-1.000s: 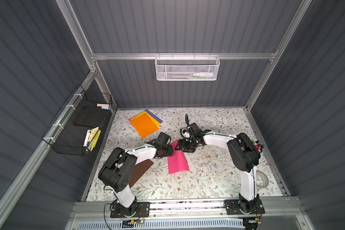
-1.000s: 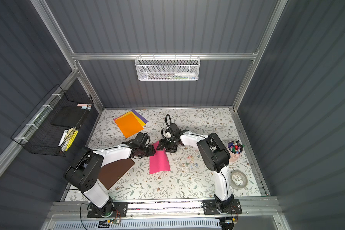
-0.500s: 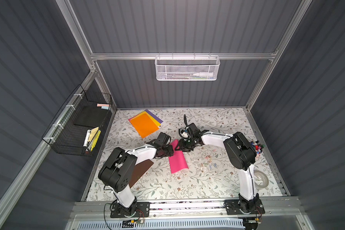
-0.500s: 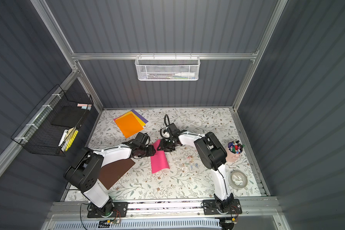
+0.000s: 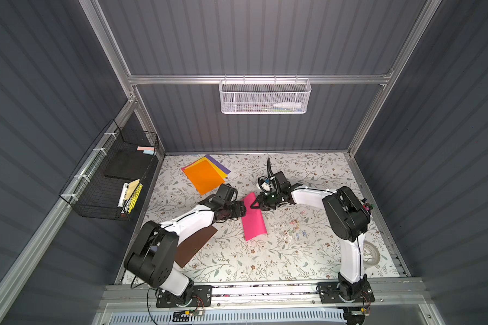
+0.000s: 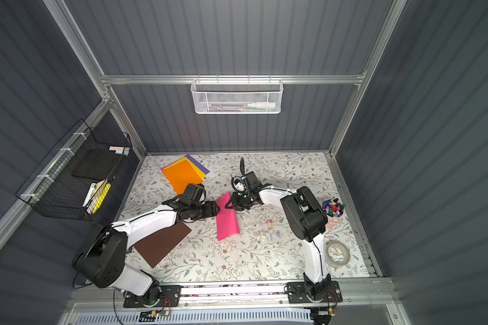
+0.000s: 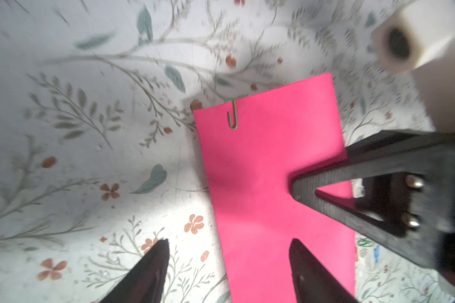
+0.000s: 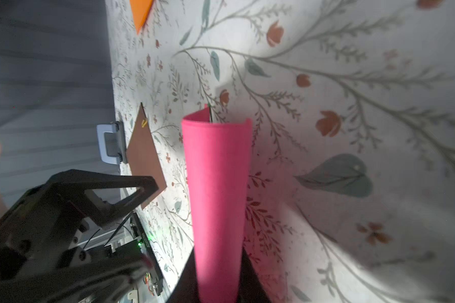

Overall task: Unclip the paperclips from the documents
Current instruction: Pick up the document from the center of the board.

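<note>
Over the floral tabletop (image 7: 89, 105), my right gripper (image 7: 297, 187) pinches the magenta sheet (image 7: 260, 157), green paperclip (image 7: 232, 115) attached; my left gripper (image 7: 230, 244) gapes empty.

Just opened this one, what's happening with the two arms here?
The right pincer is shut on a magenta pink paper sheet, which curls up into an arch. The left pincer is open at the sheet's edge, gripping nothing. A green wire paperclip is clipped to the sheet's end away from that grip, not yet removed. Loose coloured paperclips lie scattered nearby.
</note>
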### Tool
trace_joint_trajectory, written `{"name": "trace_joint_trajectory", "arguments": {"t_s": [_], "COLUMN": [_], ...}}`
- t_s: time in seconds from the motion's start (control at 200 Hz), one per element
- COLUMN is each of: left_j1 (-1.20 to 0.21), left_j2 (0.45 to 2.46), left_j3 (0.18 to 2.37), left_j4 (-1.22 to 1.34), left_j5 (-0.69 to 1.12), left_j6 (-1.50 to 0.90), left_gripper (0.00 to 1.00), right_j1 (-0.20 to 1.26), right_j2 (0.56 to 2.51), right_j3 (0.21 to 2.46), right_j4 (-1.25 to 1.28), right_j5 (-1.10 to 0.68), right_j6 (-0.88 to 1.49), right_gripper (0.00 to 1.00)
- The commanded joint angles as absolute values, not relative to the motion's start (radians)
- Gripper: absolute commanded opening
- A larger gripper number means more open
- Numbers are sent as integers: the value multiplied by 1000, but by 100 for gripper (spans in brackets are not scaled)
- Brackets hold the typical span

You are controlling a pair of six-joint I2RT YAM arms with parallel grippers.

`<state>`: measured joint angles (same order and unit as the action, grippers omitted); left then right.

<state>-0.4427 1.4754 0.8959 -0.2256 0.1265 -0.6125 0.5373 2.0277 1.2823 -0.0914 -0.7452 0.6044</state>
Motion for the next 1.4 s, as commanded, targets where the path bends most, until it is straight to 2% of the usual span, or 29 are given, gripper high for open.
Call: {"name": "trace_joint_trajectory", "arguments": {"t_s": [0.0, 0.15, 0.215, 0.38, 0.665, 0.96, 1.146, 1.391], "left_j1": [-392, -354, -338, -319, -309, -308, -307, -302], "left_j2": [1407, 1378, 1371, 1342, 1349, 1354, 1339, 1339], "left_j3": [925, 910, 896, 860, 843, 809, 809, 817], "left_j4": [-219, -123, -68, 103, 193, 262, 267, 258], "left_j5": [163, 289, 357, 547, 655, 746, 745, 730], "left_j6": [-578, -521, -510, -509, -512, -550, -567, -569], "left_gripper": [83, 96, 98, 96, 86, 67, 41, 21], "right_j1": [516, 499, 493, 488, 488, 494, 494, 502], "right_j2": [1967, 1895, 1856, 1780, 1713, 1729, 1723, 1718], "right_j3": [1259, 1232, 1212, 1161, 1121, 1106, 1088, 1082], "right_j4": [-23, -3, 3, 66, 164, 284, 285, 251], "right_j5": [-828, -873, -886, -932, -948, -968, -963, -966], "right_j6": [631, 653, 662, 716, 800, 864, 858, 826], "right_gripper": [20, 21, 21, 21, 23, 23, 23, 25]}}
